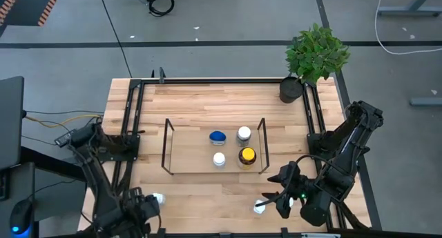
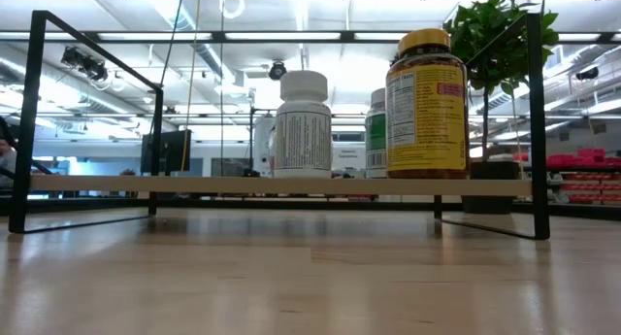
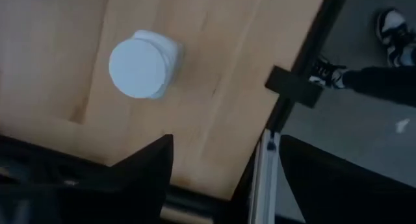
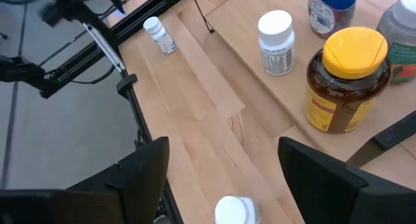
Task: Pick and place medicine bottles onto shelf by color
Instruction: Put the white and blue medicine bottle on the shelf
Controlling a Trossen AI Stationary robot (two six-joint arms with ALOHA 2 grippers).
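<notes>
The shelf (image 1: 166, 147) stands mid-table and carries a blue-capped bottle (image 1: 218, 136), two white-capped bottles (image 1: 244, 134) (image 1: 219, 159) and the amber bottle with a yellow cap (image 1: 247, 156). Each stands upright on its base. My left gripper (image 1: 141, 205) hangs at the near left, pointing down, open. A white-capped bottle (image 3: 140, 65) stands on the table just beyond its fingers. My right gripper (image 1: 276, 196) is at the near right, open and slanting down. Another white-capped bottle (image 4: 234, 210) stands on the table ahead of its fingers, apart from them. The low view shows no gripper.
A black plant pot (image 1: 291, 88) sits at the far right corner. Black frame rails (image 1: 131, 107) edge the table. A person's shoe (image 3: 393, 29) shows on the floor past the table's edge. Bare wood lies between the shelf and the near edge (image 1: 207, 196).
</notes>
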